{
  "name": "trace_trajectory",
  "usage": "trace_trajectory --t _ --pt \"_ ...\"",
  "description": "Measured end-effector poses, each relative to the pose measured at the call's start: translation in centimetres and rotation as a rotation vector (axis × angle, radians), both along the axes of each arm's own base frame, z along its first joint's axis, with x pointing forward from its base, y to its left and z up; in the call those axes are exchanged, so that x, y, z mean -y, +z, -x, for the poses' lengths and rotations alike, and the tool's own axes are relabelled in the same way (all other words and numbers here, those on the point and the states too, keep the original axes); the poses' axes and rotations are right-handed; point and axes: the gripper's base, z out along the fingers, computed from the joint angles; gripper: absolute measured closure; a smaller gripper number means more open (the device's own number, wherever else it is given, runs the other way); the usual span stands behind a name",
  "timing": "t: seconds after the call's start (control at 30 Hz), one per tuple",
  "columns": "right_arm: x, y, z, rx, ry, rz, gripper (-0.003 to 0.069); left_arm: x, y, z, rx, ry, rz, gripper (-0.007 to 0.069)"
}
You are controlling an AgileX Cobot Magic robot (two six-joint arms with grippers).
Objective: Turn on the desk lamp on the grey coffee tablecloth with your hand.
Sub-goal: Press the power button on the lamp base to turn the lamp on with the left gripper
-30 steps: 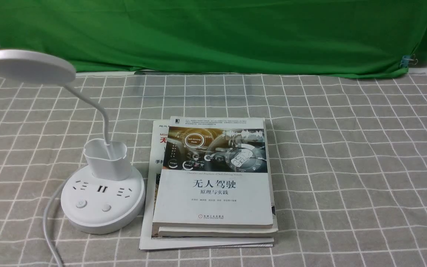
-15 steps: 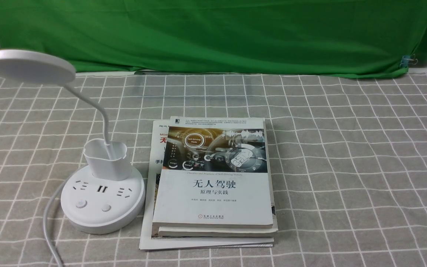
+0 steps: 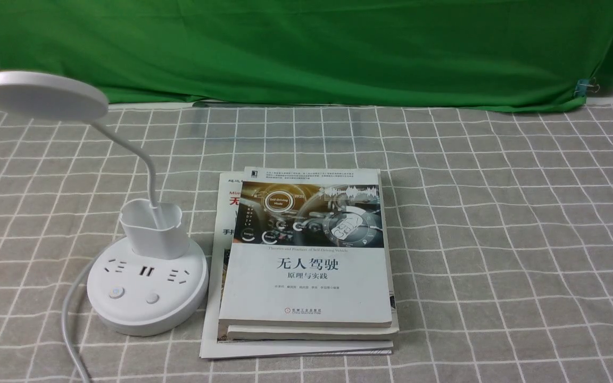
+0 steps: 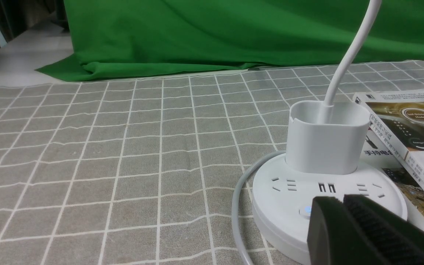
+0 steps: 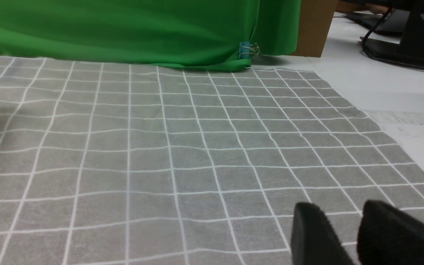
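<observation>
White desk lamp (image 3: pixel 147 287) at near left of the grey coffee tablecloth (image 3: pixel 498 213); left gripper (image 4: pixel 339 201) jaws pressed together beside its base, right gripper (image 5: pixel 339 208) jaws slightly parted; an off-centre press may miss the buttons (image 3: pixel 152 298) or shove the base.

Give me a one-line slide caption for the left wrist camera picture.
White plastic desk lamp on the grey grid tablecloth, one base button glowing blue, left gripper's black fingers in foreground.
</observation>
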Motion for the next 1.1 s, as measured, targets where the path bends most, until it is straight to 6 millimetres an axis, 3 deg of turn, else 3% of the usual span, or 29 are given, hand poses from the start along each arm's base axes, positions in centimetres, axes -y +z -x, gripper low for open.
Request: trace_trajectory --t 0.23,0.73,0.87,0.97,1.1 --pt "0.0 0.0 0.0 0.000 0.000 0.000 0.0414 -0.1 0.2 0.0 0.021 0.005 -0.031 0.0606" --pt "0.0 0.0 0.0 0.000 0.000 0.000 0.0414 -0.9 4.7 0.6 0.525 0.078 0.193 0.0606" --pt "0.0 0.0 0.0 0.000 0.000 0.000 0.0414 -0.6 6.1 0.4 0.429 0.053 0.199 0.0606" --pt "0.0 0.0 0.0 0.000 0.000 0.000 0.0414 -0.3 8.1 0.0 0.331 0.034 0.188 0.0606" --pt "0.0 0.0 0.0 0.000 0.000 0.000 0.0414 0.1 10.8 -1.5 0.075 0.006 0.203 0.0606"
